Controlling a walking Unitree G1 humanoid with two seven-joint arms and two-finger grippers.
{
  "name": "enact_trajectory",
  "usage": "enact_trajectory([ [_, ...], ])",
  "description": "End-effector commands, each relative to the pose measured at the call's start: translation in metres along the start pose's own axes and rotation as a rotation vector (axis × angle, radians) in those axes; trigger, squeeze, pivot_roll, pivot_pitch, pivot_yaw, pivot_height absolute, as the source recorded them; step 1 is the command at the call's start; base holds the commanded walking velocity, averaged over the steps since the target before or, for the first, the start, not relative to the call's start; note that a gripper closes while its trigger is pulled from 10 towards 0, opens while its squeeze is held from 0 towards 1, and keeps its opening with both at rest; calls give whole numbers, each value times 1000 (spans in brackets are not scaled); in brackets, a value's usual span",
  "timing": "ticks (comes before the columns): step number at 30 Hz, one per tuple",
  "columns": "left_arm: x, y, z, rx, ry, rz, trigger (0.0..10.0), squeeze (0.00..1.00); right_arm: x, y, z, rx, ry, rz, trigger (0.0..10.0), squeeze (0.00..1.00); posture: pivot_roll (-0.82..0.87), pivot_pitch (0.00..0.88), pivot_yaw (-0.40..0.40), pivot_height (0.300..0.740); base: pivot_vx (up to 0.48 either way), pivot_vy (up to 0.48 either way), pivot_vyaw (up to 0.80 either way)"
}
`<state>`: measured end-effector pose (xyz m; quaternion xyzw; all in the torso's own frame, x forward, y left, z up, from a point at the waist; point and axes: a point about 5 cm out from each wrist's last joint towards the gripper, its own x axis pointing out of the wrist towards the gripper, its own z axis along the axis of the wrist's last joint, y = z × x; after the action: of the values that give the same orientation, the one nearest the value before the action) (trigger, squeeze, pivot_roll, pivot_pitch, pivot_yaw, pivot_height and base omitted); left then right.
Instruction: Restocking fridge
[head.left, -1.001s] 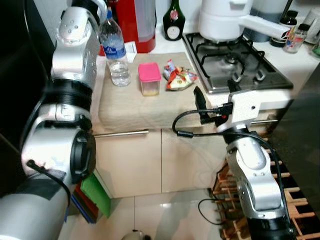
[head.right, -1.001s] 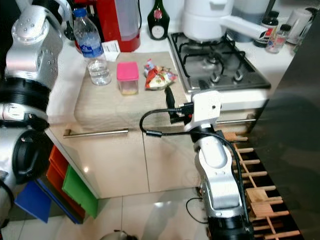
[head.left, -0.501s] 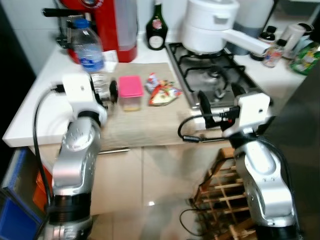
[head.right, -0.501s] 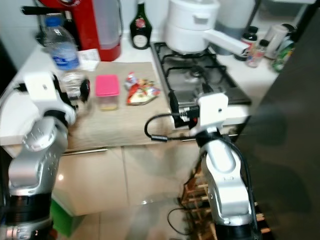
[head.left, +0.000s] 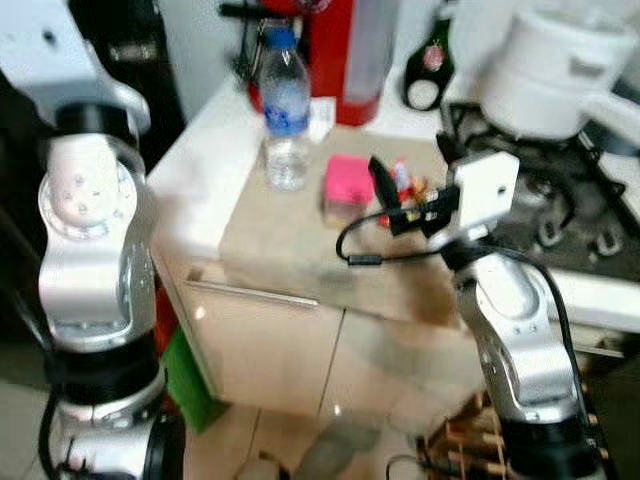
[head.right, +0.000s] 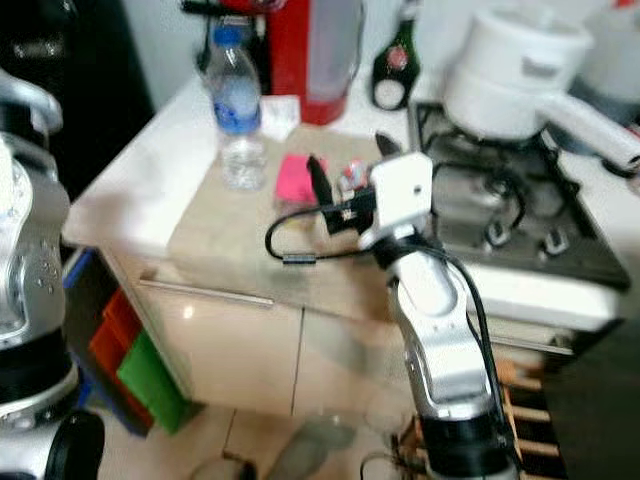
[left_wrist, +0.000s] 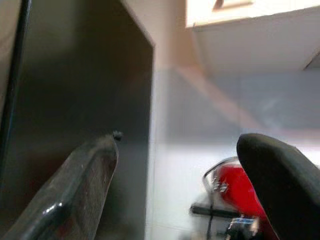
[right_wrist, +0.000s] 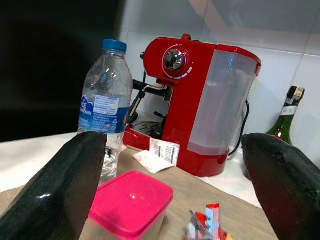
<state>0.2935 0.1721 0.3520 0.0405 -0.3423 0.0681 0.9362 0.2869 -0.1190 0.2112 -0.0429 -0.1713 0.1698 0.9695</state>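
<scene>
**Right gripper spread wide over the counter**

Left gripper (left_wrist: 175, 190) raised beside a dark panel (left_wrist: 75, 75), fingers parted, grasping nothing. Right gripper (right_wrist: 170, 195) hovering above the counter (head.left: 190, 180), fingers wide apart and empty. Ahead of it to the left, a water bottle (right_wrist: 102, 122); just beneath and between the fingers, a pink-lidded container (right_wrist: 131, 202); snack packets (right_wrist: 207, 225) beside that. Beyond, a red coffee machine (right_wrist: 200, 107).
</scene>
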Motion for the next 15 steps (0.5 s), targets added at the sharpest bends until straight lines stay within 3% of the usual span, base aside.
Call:
enact_trajectory([
  [1,8,-6,-9,-29,65,-64,10000,0,3,-3,1,-2,6,-3,10000,275,46,0,-69,740,0,0,0],
  [2,20,-7,-18,-57,119,-98,10000,0,5,-1,0,1,6,5,10000,271,37,0,-66,740,0,0,0],
  [5,35,-9,-33,-41,172,-150,10000,0,6,0,1,1,1,-1,10000,278,27,0,-58,740,0,0,0],
  [7,39,-8,-37,-49,182,-154,10000,0,6,0,1,2,1,-5,10000,278,24,0,-56,740,0,0,0],
  [8,49,-11,-49,-38,227,-181,10000,0,5,-1,1,0,3,-20,10000,271,6,0,-39,740,0,0,0],
  [11,54,-12,-53,-33,237,-196,10000,0,4,-1,1,-2,6,-27,10000,271,2,0,-34,740,0,0,0],
  [15,75,-23,-68,-54,292,-250,10000,0,-8,-3,-2,-10,24,-65,10000,275,-48,0,15,740,0,0,0],
])
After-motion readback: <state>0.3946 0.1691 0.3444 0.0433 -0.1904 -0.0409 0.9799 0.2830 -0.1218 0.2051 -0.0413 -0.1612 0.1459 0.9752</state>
